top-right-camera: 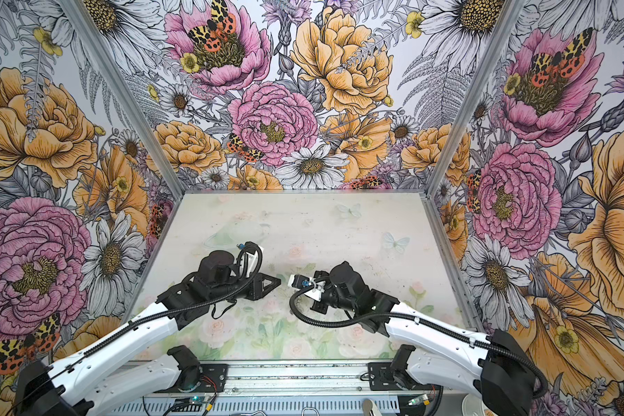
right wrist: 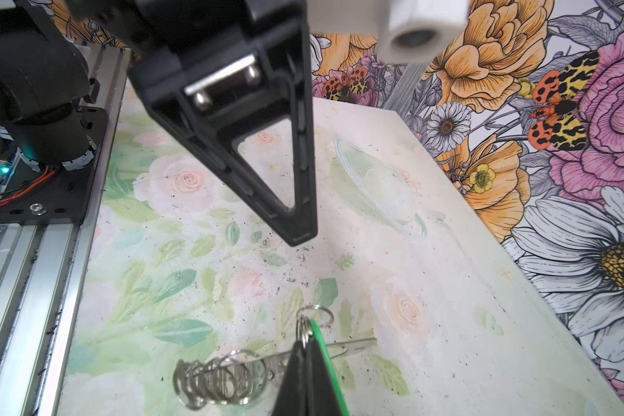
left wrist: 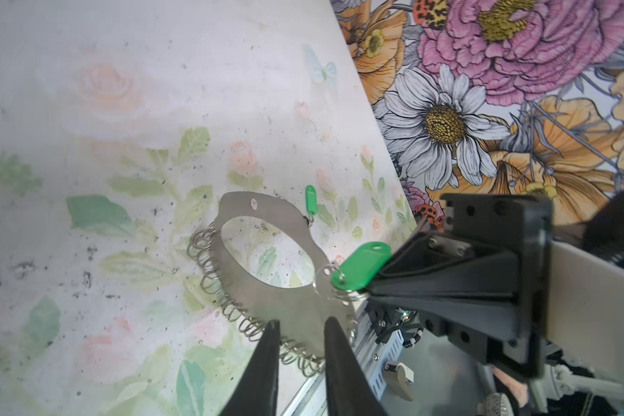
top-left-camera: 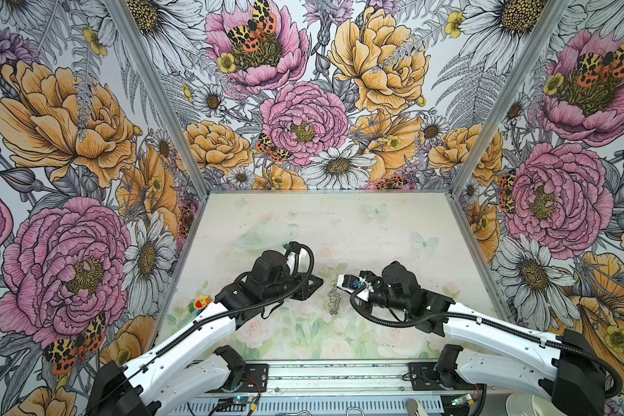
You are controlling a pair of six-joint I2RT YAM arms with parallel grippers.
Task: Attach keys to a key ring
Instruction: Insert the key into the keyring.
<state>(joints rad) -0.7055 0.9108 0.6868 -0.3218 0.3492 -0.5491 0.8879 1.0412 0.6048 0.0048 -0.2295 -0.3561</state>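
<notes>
**Key ring pinched up on edge at mid-table**

The key ring (left wrist: 267, 288), a flat grey plate with an oval hole, edged with small wire loops, is near the middle of the table, a touch toward 6 o'clock. In a top view the key ring (top-left-camera: 334, 299) shows only as a thin line of loops, so it is tilted up on edge rather than lying flat.

At one edge of the plate sits a green-tagged key (left wrist: 361, 264). Its split ring overlaps the plate's edge, though I cannot tell whether it is threaded through. The right gripper (right wrist: 305, 347) reaches in from 3 o'clock with its jaws pressed together, pinching that key at its ring.

The other key (left wrist: 310, 201) has its green tag just beside the plate's far side; whether it is joined on I cannot tell.

The left gripper (left wrist: 301, 322) comes from 9 o'clock. Its fingers (left wrist: 267, 363) are spread, and the plate's looped edge shows in the gap between them.

The table (top-left-camera: 375, 230) has a pale flower print flecked with dark specks. A small colourful toy (top-left-camera: 199, 304) lies near its edge at about 8 o'clock. A metal rail (top-left-camera: 339, 374) runs along 6 o'clock. Flowered walls (top-left-camera: 303, 108) close off 9, 12 and 3 o'clock.
</notes>
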